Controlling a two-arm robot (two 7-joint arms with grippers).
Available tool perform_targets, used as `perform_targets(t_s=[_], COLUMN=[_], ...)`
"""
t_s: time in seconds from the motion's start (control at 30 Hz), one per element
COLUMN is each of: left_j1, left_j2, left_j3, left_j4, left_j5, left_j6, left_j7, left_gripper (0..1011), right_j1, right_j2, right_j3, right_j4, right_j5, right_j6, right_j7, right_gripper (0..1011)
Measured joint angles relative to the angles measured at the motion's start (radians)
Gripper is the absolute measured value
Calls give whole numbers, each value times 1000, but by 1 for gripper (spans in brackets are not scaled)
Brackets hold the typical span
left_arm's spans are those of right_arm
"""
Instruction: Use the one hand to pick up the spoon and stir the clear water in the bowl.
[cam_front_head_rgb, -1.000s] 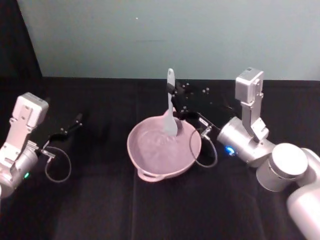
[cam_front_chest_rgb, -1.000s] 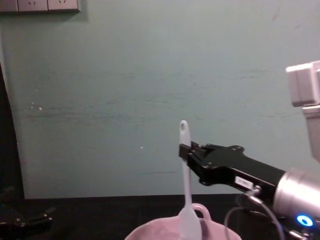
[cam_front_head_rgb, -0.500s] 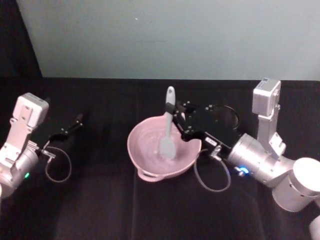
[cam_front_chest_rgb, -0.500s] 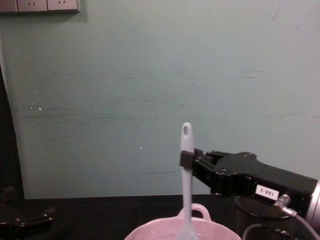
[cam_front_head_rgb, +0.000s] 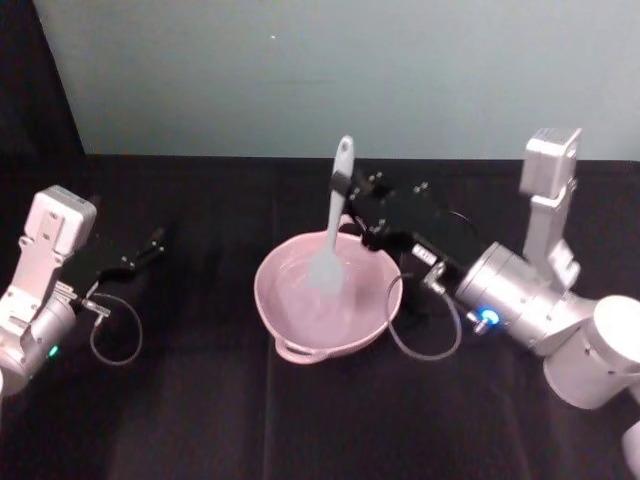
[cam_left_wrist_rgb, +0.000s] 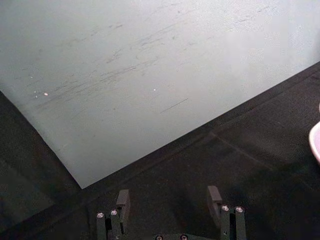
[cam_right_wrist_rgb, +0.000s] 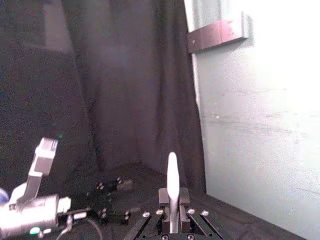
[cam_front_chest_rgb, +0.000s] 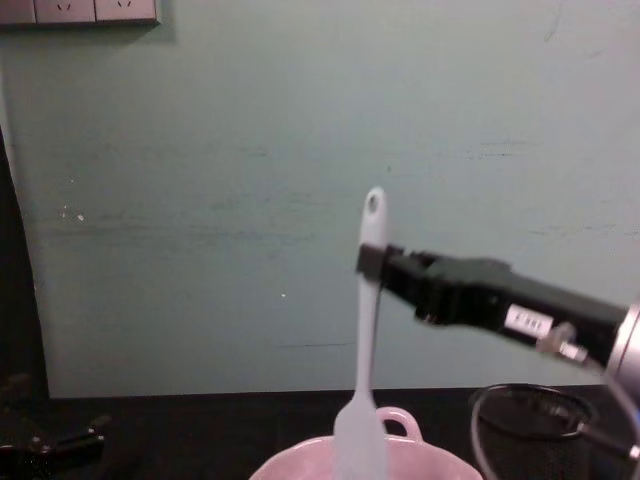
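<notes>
Black cloth covers the surface, where we see the pink bowl (cam_front_head_rgb: 327, 299) at the middle with the white spoon (cam_front_head_rgb: 331, 232) standing nearly upright, its flat head down inside the bowl. We find the right pincer (cam_front_head_rgb: 352, 196) clamped on the spoon's upper handle, reaching in from the right. Well apart at the left, the left pincer (cam_left_wrist_rgb: 170, 206) rests with its fingers spread, holding nothing.

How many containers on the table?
2. The pink bowl sits at the table's centre with the spoon held over it by the right gripper. A black mesh cup stands right of the bowl, partly behind the arm.
</notes>
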Motion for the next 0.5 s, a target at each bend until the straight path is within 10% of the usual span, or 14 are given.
perform_targets(t_s=[0.5], left_j1=[0], left_j2=[0], left_j3=[0], left_j4=[0], left_j5=[0], left_j6=[0], left_j7=[0], left_gripper=[1011], right_j1=[4], right_j2=[85], right_j3=[143], right_j4=[-172], right_j5=[218], right_j6=[219], right_j7=[-109], right_gripper=[109])
